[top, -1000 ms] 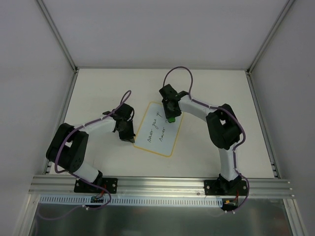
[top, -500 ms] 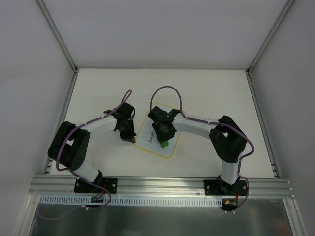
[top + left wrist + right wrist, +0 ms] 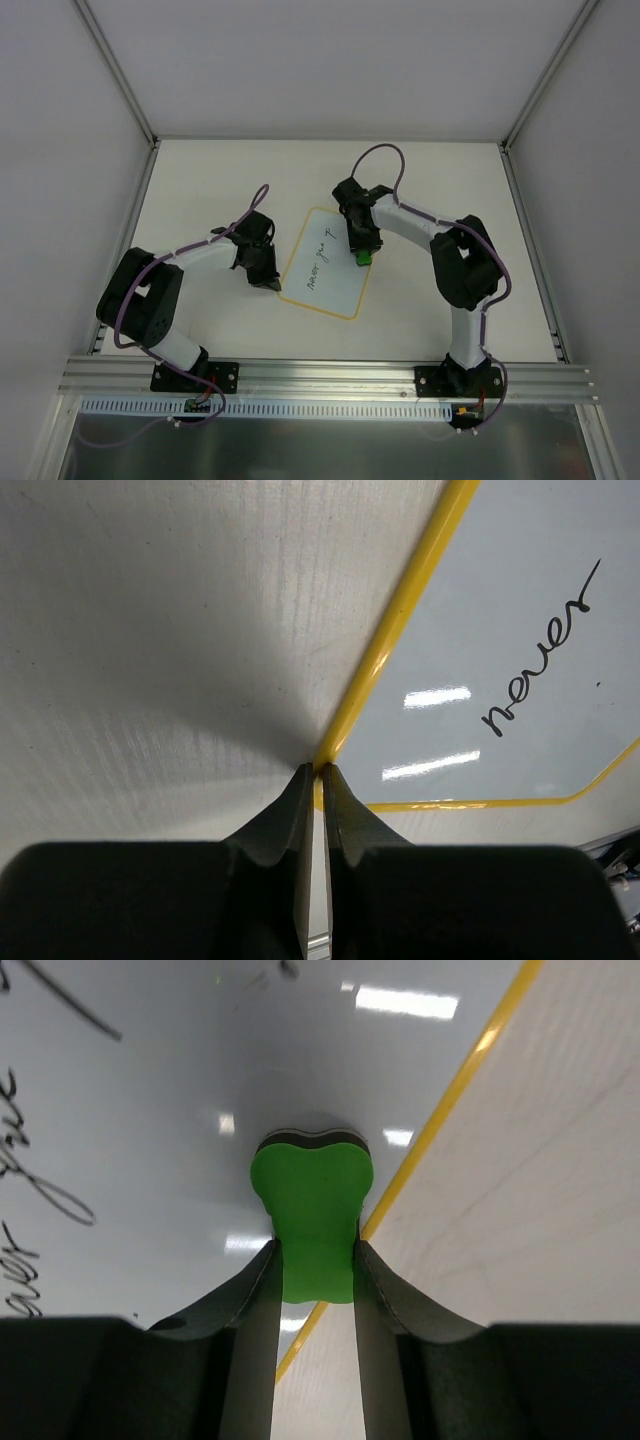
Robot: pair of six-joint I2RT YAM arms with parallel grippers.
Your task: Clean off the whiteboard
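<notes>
Glossy smooth whiteboard [image 3: 520, 610]; matt, faintly grained table [image 3: 150, 630].

Bright, even overhead light; lamp reflections glare on the glossy whiteboard [image 3: 500, 600], wrist-view foregrounds blurred dark.

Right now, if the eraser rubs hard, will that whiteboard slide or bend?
Likely stiff: the whiteboard lies flat with straight edges. It looks thin and glossy on a smooth table, so it may slide; the shut left gripper sits at its yellow edge, seemingly bracing it. The green eraser in the right gripper looks pinched, so probably soft.
</notes>
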